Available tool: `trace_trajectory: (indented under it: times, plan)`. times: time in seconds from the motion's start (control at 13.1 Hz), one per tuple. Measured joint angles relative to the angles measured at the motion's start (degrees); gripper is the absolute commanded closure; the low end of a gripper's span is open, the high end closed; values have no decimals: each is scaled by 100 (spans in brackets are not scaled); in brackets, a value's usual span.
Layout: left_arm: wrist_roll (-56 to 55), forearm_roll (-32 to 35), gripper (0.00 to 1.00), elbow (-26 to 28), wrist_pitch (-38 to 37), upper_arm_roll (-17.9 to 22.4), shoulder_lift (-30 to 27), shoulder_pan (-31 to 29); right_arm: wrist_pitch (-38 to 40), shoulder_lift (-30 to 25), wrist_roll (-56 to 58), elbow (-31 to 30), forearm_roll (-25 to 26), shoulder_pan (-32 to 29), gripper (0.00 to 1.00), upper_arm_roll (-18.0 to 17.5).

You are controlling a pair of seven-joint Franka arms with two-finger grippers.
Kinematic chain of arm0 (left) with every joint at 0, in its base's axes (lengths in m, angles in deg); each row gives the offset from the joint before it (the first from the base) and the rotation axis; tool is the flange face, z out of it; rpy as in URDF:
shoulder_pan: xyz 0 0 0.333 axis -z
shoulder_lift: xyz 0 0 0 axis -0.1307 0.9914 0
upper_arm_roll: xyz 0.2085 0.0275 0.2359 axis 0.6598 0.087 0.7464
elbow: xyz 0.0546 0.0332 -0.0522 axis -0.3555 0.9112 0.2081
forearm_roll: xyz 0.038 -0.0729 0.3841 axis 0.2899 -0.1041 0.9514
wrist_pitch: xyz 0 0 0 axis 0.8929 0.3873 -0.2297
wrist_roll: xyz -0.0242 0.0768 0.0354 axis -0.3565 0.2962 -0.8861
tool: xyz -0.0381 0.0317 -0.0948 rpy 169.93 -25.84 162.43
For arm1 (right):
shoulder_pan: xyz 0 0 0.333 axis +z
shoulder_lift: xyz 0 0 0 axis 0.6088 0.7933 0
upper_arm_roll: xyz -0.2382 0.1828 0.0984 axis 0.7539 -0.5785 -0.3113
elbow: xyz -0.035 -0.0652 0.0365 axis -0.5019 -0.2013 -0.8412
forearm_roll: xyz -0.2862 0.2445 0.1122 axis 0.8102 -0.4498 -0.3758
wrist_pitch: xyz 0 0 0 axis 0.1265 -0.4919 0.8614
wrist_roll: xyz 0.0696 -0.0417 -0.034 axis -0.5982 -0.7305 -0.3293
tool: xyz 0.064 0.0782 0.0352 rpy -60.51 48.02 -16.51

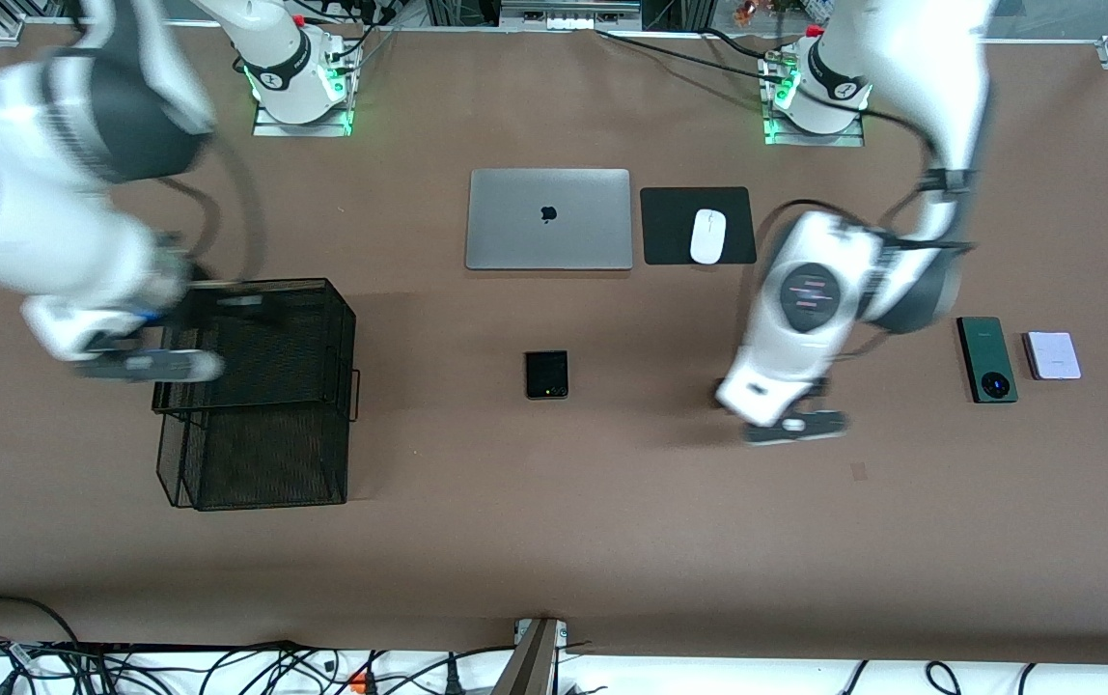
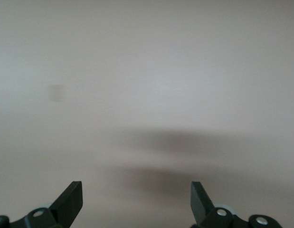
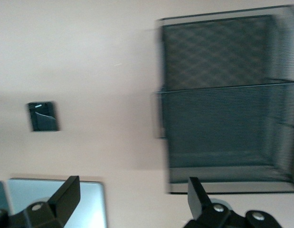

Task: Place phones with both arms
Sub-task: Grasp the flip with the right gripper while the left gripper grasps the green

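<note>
table (image 1: 554, 541) | laptop (image 1: 548, 219) | mouse pad (image 1: 670, 227) | mesh basket (image 1: 260, 405) | three phones (image 1: 546, 375)

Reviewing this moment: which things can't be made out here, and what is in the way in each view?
- Right gripper, front view: motion blur smears it over the wire basket.
- Left gripper, front view: motion blur smears it.
- Laptop, right wrist view: cut off by the frame edge and the gripper.
- Black flip phone, right wrist view: small and blurred.
- Left wrist view: only bare table.
</note>
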Motion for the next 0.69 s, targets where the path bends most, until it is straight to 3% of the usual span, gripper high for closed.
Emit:
trace_trajectory:
  times: [0.38, 0.69]
  plan:
    - [2082, 1, 0, 858, 152, -7, -562, -1497, -2160, 1311, -907, 35, -67, 1536, 1, -4]
    - [3670, 1, 0, 1379, 1029, -11, -633, -2631, -2664, 2395, -1143, 682, 240, 1878, 1, 55]
